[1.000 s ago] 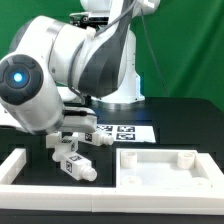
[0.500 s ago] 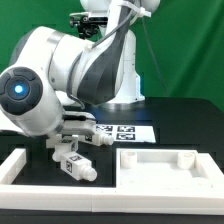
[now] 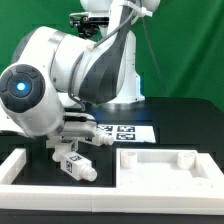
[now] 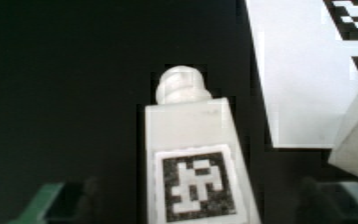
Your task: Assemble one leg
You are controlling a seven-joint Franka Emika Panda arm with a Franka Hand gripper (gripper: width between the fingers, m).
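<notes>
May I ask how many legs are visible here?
4: one leg inside the open gripper, a second leg beside the marker board, two more in front of the gripper; the arm may hide more.

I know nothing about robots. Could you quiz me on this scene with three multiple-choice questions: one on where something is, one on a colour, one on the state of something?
1. In the exterior view, where is the large flat tabletop relative to the leg?
A) towards the exterior view's right
B) towards the exterior view's left
C) stacked on top of it

2. What colour is the table surface?
A) red
B) black
C) yellow

3. How does the end effector stand?
A) open, with the leg between its fingers
B) shut tight with nothing between
C) hidden in both views

Answers:
1 A: the tabletop lies on the exterior view's right, while the leg sits under the arm further left.
2 B: the surface is black around the white parts.
3 A: the wrist view shows dark gaps on both sides of the leg.
</notes>
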